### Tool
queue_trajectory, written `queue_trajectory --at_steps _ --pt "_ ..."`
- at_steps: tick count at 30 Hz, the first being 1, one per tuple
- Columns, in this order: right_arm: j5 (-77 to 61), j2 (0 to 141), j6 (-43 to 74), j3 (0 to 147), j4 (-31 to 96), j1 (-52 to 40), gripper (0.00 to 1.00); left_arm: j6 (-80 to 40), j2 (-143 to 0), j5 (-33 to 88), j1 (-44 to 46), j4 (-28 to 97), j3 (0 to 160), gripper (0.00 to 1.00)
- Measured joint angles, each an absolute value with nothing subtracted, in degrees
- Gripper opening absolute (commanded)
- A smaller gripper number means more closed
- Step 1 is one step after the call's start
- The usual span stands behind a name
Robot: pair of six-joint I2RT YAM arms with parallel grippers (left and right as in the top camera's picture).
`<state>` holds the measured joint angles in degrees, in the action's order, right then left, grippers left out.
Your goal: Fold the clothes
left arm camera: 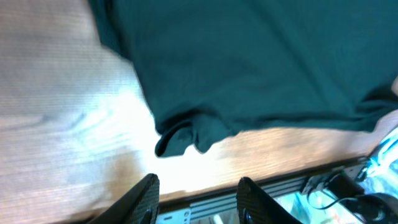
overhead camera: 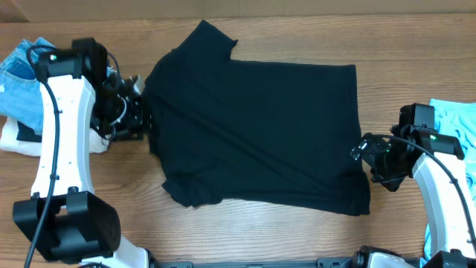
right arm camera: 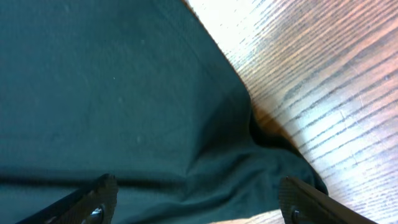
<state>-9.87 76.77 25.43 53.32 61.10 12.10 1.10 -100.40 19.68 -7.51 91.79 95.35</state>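
Denim piece upper left, pale garment far right. I see arms flanking the T-shirt; left gripper and right gripper gape empty.

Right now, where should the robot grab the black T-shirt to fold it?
Probably grab the black T-shirt at the hem corner nearest the right end effector, coming in from the right side. The cloth lies flat, but that corner is bunched up, giving something to pinch.

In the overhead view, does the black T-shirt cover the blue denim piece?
No, the black T-shirt lies in the middle of the view, while the blue denim piece sits apart from it at the left edge, uncovered.
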Motion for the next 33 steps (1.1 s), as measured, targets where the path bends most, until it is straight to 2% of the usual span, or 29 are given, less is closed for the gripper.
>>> queue_trajectory --at_steps 3,5,6,7,8,9,11,13,14,17,21,22,23,24,26,29,33 --pt "-10.22 76.77 25.41 53.36 61.25 12.01 0.86 -2.28 -95.09 19.18 -7.03 85.56 82.32 0.55" --pt "-10.31 76.77 25.41 53.36 60.95 12.01 0.86 -6.59 -89.34 19.44 -4.01 80.40 71.31 0.69" --pt "-10.31 76.77 25.43 53.36 60.84 12.01 0.86 -9.65 -87.35 19.70 -1.28 76.82 66.54 0.70" --pt "-10.28 76.79 25.43 53.36 60.55 12.01 0.86 -12.82 -86.67 19.92 0.93 72.42 62.70 0.67" --pt "-10.28 76.79 25.41 53.36 60.47 12.01 0.86 -15.09 -86.65 20.01 2.15 69.04 60.14 0.59" --pt "-10.28 76.79 25.06 53.36 60.42 11.99 0.86 -17.72 -86.59 19.99 3.11 64.62 56.77 0.46" --pt "-10.28 76.79 24.53 53.36 60.64 12.01 0.86 -22.87 -86.65 20.03 3.53 58.15 50.61 0.36" --pt "-10.28 76.79 24.14 53.36 60.69 12.01 0.86 -24.56 -86.65 20.01 3.53 57.87 49.06 0.08" --pt "-10.31 76.79 24.08 53.36 60.69 12.01 0.86 -25.58 -86.65 19.81 3.53 58.46 48.99 0.04" --pt "-10.28 76.77 23.92 53.36 60.66 12.01 0.86 -26.41 -86.63 18.79 3.53 60.93 48.97 0.04" --pt "-10.28 76.79 23.92 53.36 60.53 12.01 0.87 -26.70 -83.66 16.01 3.53 72.55 49.93 0.04" --pt "-10.33 76.79 23.94 53.36 60.58 12.01 0.87 -26.92 -81.60 14.59 3.53 73.63 51.00 0.06" --pt "-10.57 76.79 23.88 53.36 60.51 12.01 0.88 -27.33 -79.31 12.93 3.51 74.46 52.60 0.40" --pt "-10.94 76.77 23.62 53.36 60.42 12.01 0.89 -27.92 -76.88 11.29 3.22 74.37 54.08 0.59" --pt "-11.86 76.79 23.18 53.36 60.01 12.01 0.90 -29.06 -69.58 6.79 0.56 70.98 57.54 0.79" --pt "-12.49 76.79 22.81 53.36 59.83 12.01 0.91 -30.11 -67.68 4.05 -5.06 66.32 58.54 0.78" --pt "-12.71 76.79 22.61 53.36 59.57 12.01 0.91 -29.56 -79.72 6.76 -7.62 58.61 58.43 0.72"
